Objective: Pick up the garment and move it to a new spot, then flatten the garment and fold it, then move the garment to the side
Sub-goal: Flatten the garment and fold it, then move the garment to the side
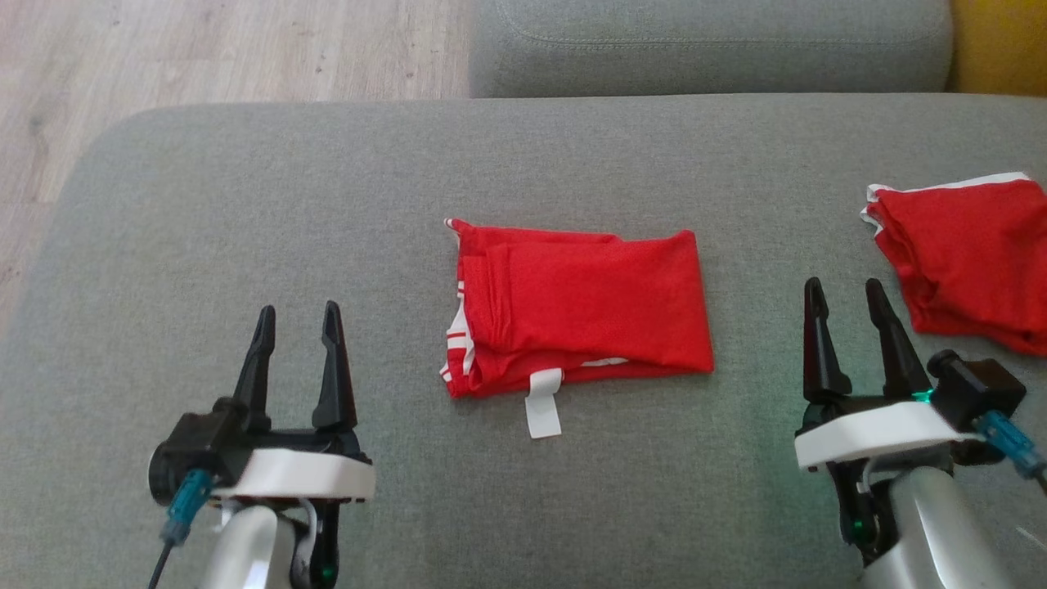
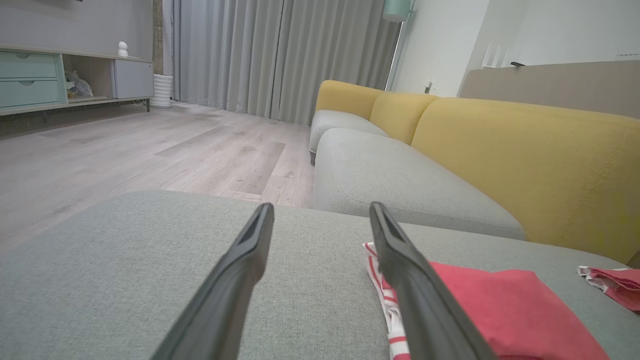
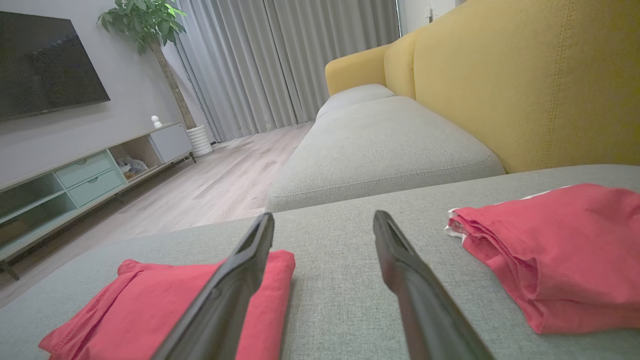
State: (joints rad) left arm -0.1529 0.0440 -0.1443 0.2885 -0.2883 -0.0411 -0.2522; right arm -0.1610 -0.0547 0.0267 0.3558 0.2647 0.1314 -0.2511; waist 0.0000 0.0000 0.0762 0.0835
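A red garment [image 1: 577, 307] lies folded into a rectangle in the middle of the grey cushion, white stripes at its left edge and a white tag sticking out at the front. It also appears in the left wrist view [image 2: 480, 305] and right wrist view [image 3: 145, 305]. My left gripper [image 1: 296, 321] hovers open to its left, nothing between the fingers. My right gripper [image 1: 845, 294] is open to its right, also holding nothing. A second folded red garment [image 1: 969, 258] rests at the cushion's right edge, beside the right gripper [image 3: 324, 222].
The grey cushion [image 1: 245, 204] ends at wooden floor [image 1: 164, 57] on the left and far side. Another grey seat [image 1: 712, 45] lies beyond, with a yellow backrest [image 3: 525, 75] along the right. A TV cabinet [image 2: 60, 80] stands across the room.
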